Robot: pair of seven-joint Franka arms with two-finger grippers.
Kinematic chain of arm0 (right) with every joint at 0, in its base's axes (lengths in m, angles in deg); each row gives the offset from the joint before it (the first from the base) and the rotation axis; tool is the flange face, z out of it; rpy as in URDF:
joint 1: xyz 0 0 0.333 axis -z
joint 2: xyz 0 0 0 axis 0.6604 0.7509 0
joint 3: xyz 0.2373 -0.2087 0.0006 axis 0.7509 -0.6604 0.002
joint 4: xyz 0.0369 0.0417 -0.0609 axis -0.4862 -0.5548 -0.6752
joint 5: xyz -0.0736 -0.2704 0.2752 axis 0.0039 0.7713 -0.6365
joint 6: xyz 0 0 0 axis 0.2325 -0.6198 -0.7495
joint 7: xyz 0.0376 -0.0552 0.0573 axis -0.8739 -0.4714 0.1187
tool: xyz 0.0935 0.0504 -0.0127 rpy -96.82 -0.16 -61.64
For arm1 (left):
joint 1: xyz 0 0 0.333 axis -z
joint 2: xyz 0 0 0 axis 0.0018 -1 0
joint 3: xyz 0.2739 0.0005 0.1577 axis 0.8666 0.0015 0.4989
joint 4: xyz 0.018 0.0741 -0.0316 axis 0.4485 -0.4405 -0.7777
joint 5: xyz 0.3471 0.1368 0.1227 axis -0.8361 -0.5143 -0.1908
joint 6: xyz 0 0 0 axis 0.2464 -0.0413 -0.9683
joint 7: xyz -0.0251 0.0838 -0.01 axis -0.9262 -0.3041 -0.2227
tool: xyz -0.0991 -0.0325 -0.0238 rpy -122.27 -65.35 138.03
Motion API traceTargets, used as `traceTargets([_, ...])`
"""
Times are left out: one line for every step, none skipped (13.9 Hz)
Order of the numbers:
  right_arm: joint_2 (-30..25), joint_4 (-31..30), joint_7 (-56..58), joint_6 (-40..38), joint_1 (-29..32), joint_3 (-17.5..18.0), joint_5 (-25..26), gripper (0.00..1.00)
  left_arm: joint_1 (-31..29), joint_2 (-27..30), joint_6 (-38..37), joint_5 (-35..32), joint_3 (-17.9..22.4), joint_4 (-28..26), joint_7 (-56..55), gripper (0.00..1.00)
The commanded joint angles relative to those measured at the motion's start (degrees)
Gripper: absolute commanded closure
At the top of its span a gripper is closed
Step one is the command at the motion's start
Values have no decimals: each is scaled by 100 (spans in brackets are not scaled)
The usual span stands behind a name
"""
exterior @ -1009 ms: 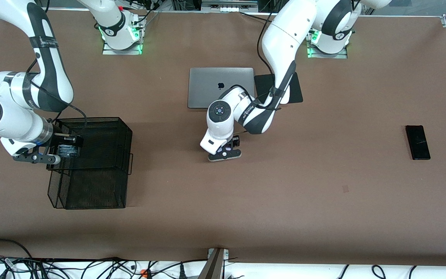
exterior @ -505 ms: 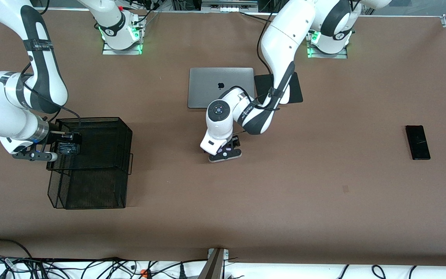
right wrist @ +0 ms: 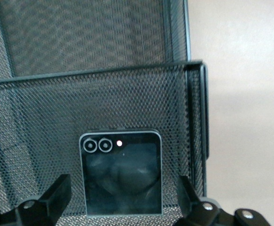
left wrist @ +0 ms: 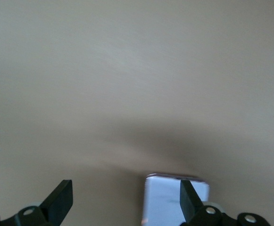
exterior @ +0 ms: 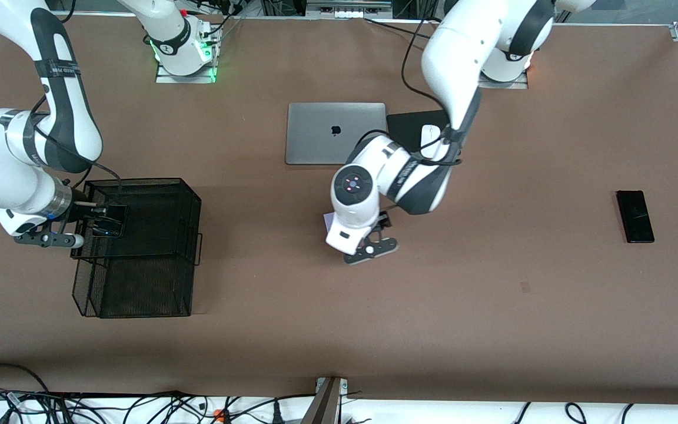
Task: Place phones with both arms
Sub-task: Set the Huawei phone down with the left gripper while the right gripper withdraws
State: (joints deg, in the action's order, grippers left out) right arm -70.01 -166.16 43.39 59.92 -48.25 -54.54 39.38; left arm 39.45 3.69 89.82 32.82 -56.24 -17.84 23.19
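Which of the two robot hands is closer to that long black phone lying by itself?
The left gripper. It hangs open over the table's middle, by the white-lavender phone, with bare table between it and the long black phone. The right gripper is open over the mesh basket at the right arm's end.

Small squarish black phone lies in black mesh basket; right gripper jaws spread, phone between, untouched.

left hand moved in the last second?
Yes. The left hand has shifted away from the laptop, toward the front camera and the long black phone, uncovering the pale phone; its fingers are open.
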Motion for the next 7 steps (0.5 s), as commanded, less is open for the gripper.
traceTargets([-54, 391, -26, -296, -28, 47, -124, 1, -479, 416, -735, 122, -28, -109, 785, 0])
traceTargets([-46, 584, -202, -542, -55, 64, -124, 1, -673, 504, -1050, 131, -19, -178, 1145, 0])
traceTargets([-11, 751, -421, -744, -142, 65, -124, 1, -927, 618, -1419, 131, -19, -257, 1522, 0])
traceTargets([16, 909, -649, -903, -273, 73, -124, 1, -1190, 715, -1718, 79, -19, -450, 2066, 0])
traceTargets([51, 998, -834, -983, -388, 73, -124, 1, -1472, 899, -1843, 0, 7, -782, 2715, 0])
traceTargets([51, 1033, -1036, -1001, -493, 73, -124, 1, -1727, 1127, -1844, -184, 33, -1168, 3313, 0])
traceTargets([60, 1042, -1204, -1001, -625, 73, -124, 1, -2034, 1295, -1801, -534, 16, -1529, 3893, 0])
